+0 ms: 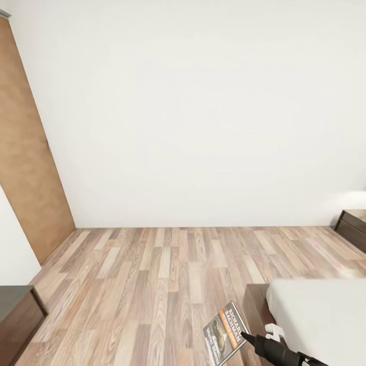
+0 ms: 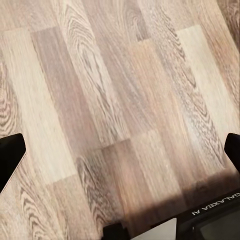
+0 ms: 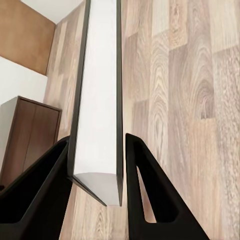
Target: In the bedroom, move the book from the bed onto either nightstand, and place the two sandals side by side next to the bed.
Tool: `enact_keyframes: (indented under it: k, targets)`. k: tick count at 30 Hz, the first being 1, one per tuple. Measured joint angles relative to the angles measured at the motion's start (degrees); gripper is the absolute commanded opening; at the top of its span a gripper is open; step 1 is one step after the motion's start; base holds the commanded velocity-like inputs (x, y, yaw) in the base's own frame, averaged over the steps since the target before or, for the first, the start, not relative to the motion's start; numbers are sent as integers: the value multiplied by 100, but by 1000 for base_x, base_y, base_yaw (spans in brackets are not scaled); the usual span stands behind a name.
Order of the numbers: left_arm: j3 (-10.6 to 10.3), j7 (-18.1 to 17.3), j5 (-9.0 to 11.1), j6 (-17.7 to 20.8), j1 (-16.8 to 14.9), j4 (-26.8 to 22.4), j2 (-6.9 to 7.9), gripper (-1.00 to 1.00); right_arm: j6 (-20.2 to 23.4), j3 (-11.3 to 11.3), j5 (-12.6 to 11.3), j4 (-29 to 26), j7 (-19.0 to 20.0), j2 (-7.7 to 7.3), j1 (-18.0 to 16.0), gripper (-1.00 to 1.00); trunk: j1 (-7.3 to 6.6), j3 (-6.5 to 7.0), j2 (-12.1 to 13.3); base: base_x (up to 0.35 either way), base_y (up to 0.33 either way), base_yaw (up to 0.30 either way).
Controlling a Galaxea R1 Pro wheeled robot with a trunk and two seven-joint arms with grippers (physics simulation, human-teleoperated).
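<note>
My right gripper (image 1: 244,336) is shut on the book (image 1: 225,333), a thick hardcover with an orange band and white lettering, held above the floor just left of the bed's corner. The right wrist view shows the book (image 3: 97,100) edge-on, clamped between both black fingers (image 3: 145,190). The bed (image 1: 325,320), with its off-white mattress and dark frame, fills the lower right. A dark brown nightstand (image 1: 352,227) stands against the far wall at the right edge, partly cut off. My left gripper (image 2: 120,150) hangs open over bare planks. The sandals are out of view.
A wood-plank floor (image 1: 168,274) stretches to a white wall. A brown door (image 1: 28,168) stands at the left. A low dark cabinet (image 1: 18,315) sits at the lower left, also seen as the cabinet (image 3: 30,135) in the right wrist view.
</note>
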Motion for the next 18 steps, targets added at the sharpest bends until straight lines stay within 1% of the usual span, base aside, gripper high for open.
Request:
enact_keyframes:
  k: [15,18]
  targets:
    - [0,0,0,0,0,0,-2,100,1,1,-2,0,0,1,6,-100,0,0,0,277,0,0]
    - [0,0,0,0,0,0,-2,100,0,-17,-6,-1,1,0,3,-100,1,0,0,182,0,0]
